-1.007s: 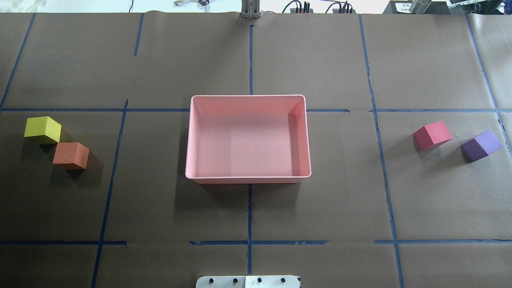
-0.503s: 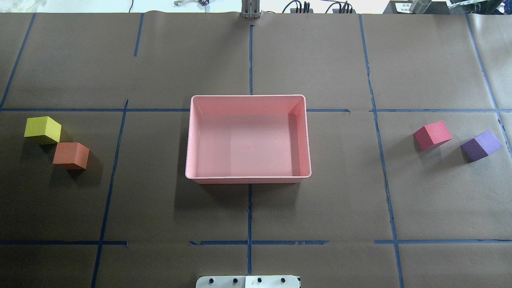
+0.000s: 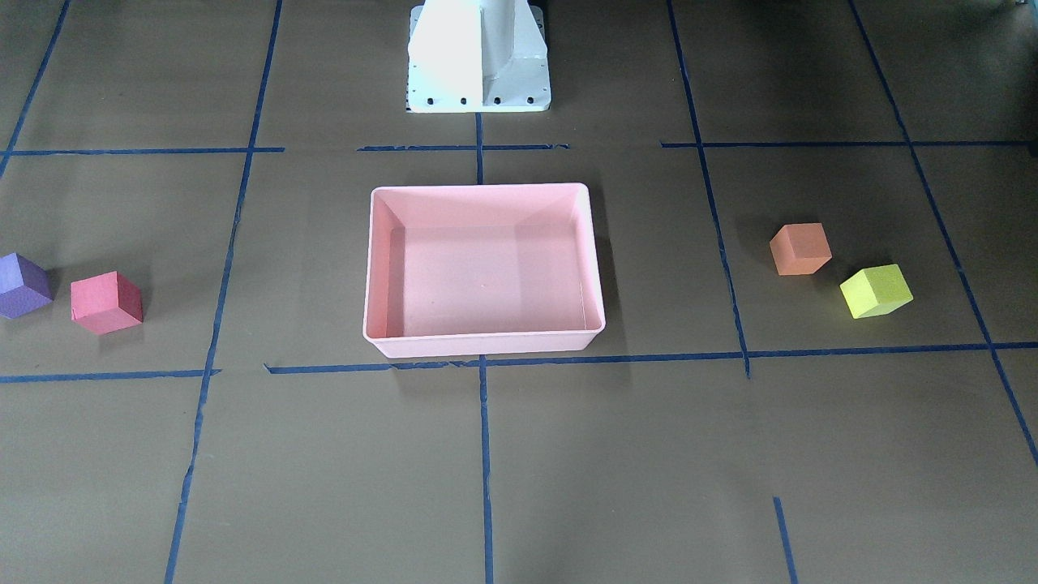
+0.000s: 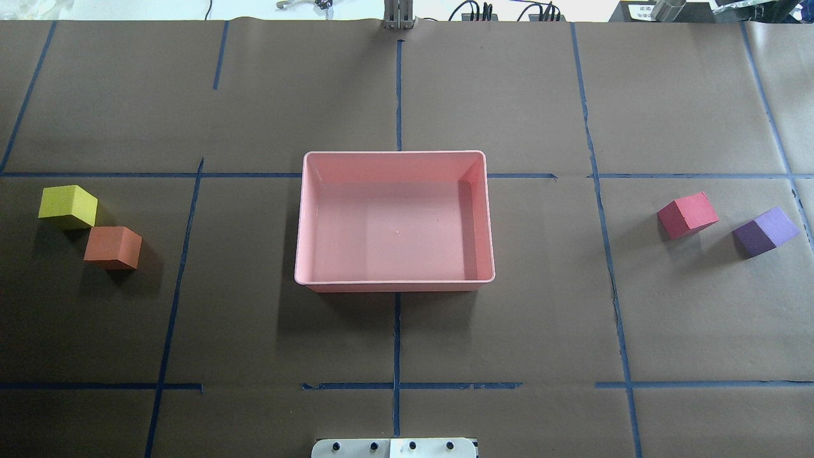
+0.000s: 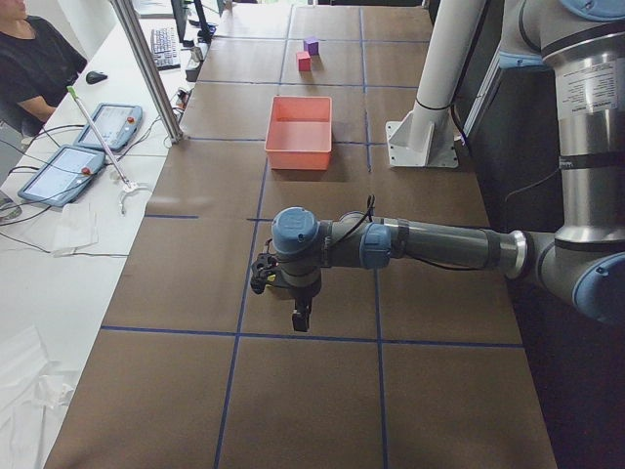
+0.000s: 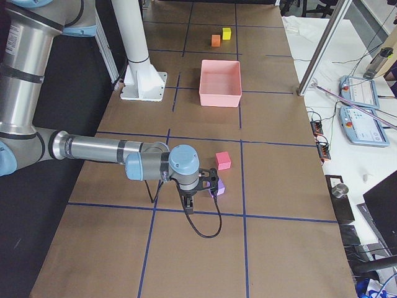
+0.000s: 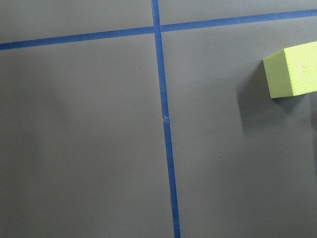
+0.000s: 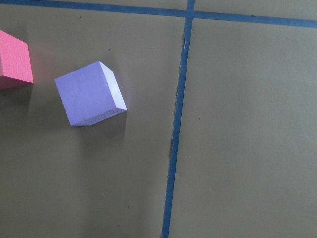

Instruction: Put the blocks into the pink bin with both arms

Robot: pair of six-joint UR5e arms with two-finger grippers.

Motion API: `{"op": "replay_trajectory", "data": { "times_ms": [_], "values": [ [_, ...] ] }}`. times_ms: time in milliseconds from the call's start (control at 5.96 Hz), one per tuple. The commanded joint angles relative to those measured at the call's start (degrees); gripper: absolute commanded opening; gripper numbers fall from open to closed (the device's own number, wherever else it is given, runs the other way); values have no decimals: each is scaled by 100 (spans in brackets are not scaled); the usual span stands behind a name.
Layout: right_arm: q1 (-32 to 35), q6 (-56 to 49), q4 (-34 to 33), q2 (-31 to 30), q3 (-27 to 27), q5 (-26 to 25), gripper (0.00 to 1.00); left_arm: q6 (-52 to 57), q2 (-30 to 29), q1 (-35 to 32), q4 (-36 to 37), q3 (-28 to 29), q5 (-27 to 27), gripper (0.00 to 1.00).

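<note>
The empty pink bin (image 4: 394, 285) sits mid-table. The yellow-green block (image 4: 67, 205) and the orange block (image 4: 113, 246) lie side by side at the left. The red-pink block (image 4: 687, 214) and the purple block (image 4: 765, 230) lie at the right. Neither arm shows in the overhead view. My left gripper (image 5: 262, 277) hangs over the table's left end; its wrist view catches the yellow-green block (image 7: 294, 74). My right gripper (image 6: 213, 180) hangs beside the purple block (image 8: 89, 94), next to the red-pink block (image 6: 223, 160). I cannot tell whether either gripper is open or shut.
The white pedestal base (image 3: 478, 57) stands on the robot's side of the bin. Blue tape lines cross the brown paper. A side bench with tablets (image 5: 68, 171) and a seated person (image 5: 29, 59) runs along the far side.
</note>
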Motion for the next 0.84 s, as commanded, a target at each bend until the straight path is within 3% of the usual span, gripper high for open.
{"op": "replay_trajectory", "data": {
  "times_ms": [0,336,671],
  "values": [
    [4,291,41,-24,-11,169,100,16,5,0,-2,0,-2,100],
    [-153,302,120,71,15,161,100,-1,-4,9,-11,18,-2,100],
    [-1099,319,366,526,-54,-57,100,16,-4,9,-11,53,-2,100]
  ]
}}
